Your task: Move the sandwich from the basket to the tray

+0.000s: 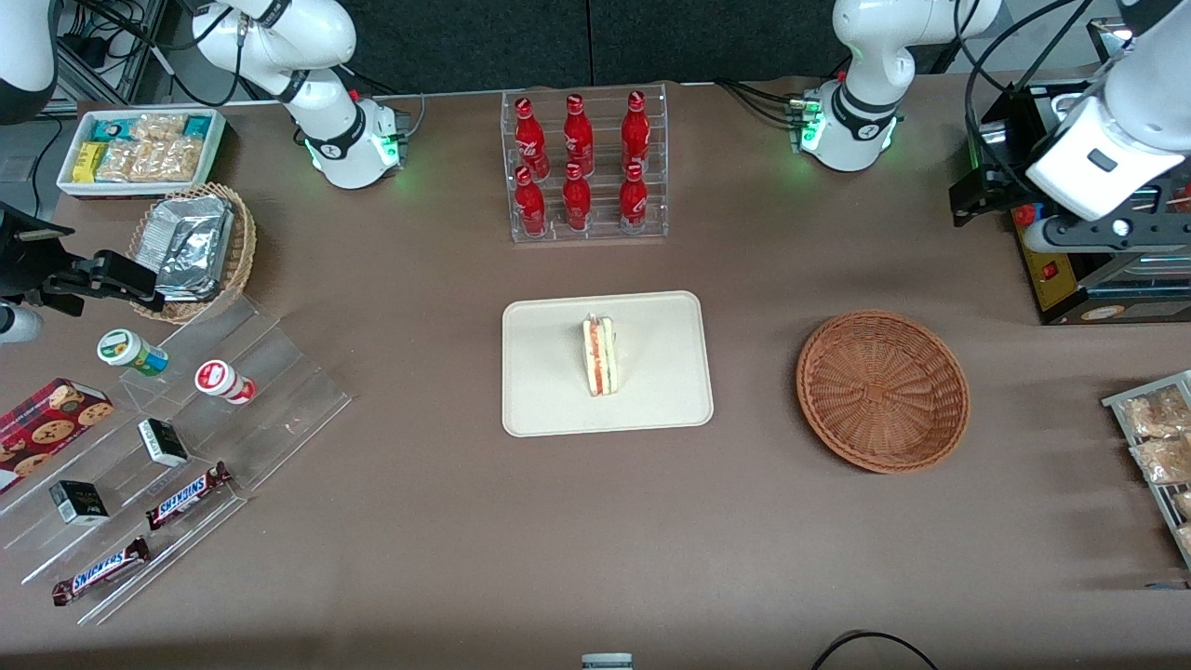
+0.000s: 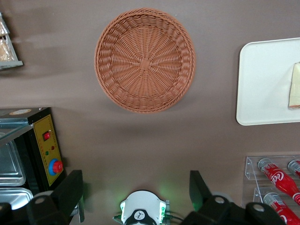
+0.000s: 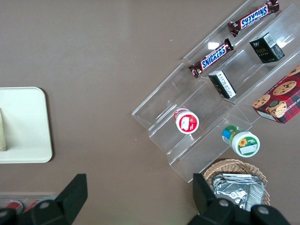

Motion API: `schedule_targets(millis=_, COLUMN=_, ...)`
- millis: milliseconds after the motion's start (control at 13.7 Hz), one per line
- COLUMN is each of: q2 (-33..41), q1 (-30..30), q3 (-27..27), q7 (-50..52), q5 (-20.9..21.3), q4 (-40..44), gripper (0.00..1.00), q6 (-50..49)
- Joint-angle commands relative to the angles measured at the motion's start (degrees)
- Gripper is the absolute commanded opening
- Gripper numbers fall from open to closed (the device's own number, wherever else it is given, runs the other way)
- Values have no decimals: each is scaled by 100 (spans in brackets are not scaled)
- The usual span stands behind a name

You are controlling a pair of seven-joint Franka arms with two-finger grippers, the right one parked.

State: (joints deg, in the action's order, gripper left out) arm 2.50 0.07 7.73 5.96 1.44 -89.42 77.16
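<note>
1. Sandwich (image 1: 601, 356): a triangular wedge standing on its edge near the middle of the tray (image 1: 549, 391), its red and pale filling layers facing the front camera. In the left wrist view only one pale corner of the sandwich (image 2: 295, 86) shows, at the edge of the picture.
2. Tray: a cream rectangle with rounded corners, lying flat on the brown table (image 1: 419, 521), nearer to the front camera than the bottle rack (image 1: 584, 167).
3. Basket (image 1: 882, 391): a round reddish-brown wicker bowl beside the tray, toward the working arm's end of the table and apart from the tray. Nothing lies in it; the left wrist view shows its bare woven floor (image 2: 145, 61).
4. Gripper (image 2: 136, 192): the left arm's hand is raised well above the table at the working arm's end, farther from the front camera than the basket. Its two dark fingers (image 2: 70, 190) stand wide apart with nothing between them.
5. Bottle rack: a clear stepped stand holding six red bottles (image 1: 577, 140) in two rows, farther from the front camera than the tray.
6. Black box (image 1: 1070, 270): a device with a yellow panel and red button, beside the basket toward the working arm's end.
7. Clear shelf (image 1: 186, 447): a stepped display toward the parked arm's end, carrying chocolate bars (image 1: 186, 493), small dark boxes and two little cups.
8. Small basket (image 1: 200, 251): tan wicker with foil packets, just beside the clear shelf.
</note>
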Motion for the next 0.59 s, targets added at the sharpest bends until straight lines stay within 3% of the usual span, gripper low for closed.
schedule_targets(millis=0, q2=101, q1=-613, q3=-737, q7=-69, q5=-74, q4=-93, gripper=100, q6=-61)
schedule_targets(millis=512, q2=-127, q1=-578, q3=-773, q7=-51, q5=-30, q4=83, gripper=100, q6=-17)
